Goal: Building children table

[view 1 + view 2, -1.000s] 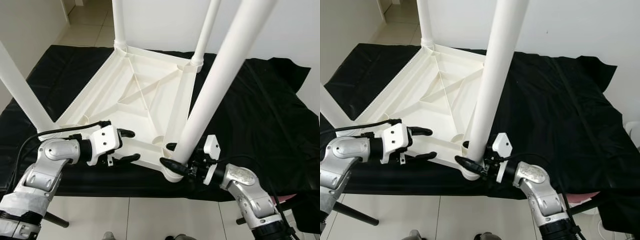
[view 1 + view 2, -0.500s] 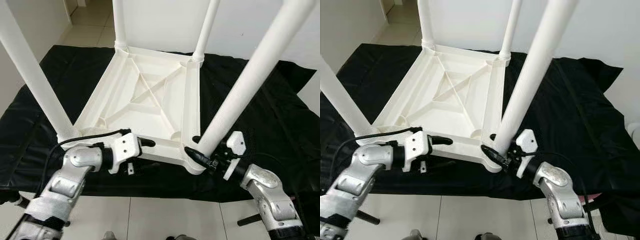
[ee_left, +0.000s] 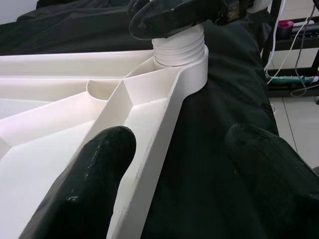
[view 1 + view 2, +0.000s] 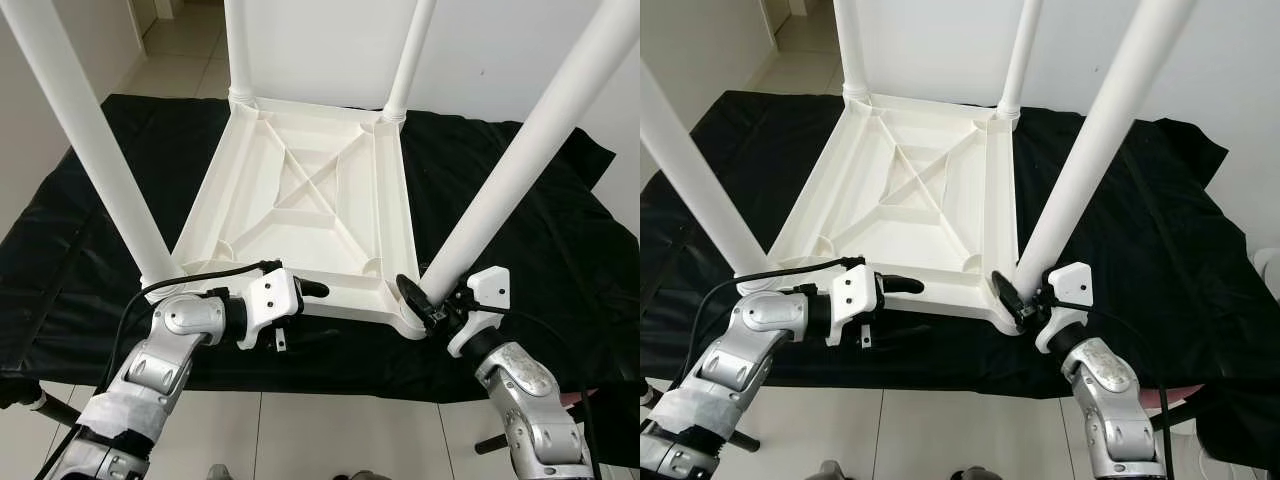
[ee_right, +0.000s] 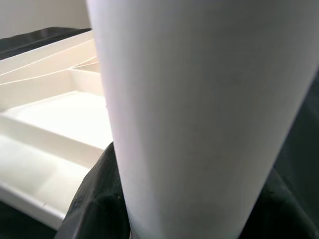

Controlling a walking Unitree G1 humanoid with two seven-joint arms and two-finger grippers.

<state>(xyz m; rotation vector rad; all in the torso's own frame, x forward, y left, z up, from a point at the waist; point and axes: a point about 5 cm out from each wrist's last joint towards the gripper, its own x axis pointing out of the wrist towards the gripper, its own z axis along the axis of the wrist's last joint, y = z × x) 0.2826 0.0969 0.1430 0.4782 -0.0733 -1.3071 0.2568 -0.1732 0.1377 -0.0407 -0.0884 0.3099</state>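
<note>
upside-down table (image 4: 310,210) swinging round on the black cloth (image 4: 530,250) to sit squarer, left gripper (image 4: 300,305) closing in to straddle its near rim, right gripper (image 4: 418,300) riding along with the near-right leg (image 4: 520,170) it's clamping, leg leaning further to the right

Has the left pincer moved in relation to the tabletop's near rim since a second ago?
Yes. The left pincer has closed in on the upturned tabletop and now straddles its near rim instead of hanging just short of it.

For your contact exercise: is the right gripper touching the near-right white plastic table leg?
Touching: the left eye view shows the right gripper clasping the white plastic table leg at its base.
</note>
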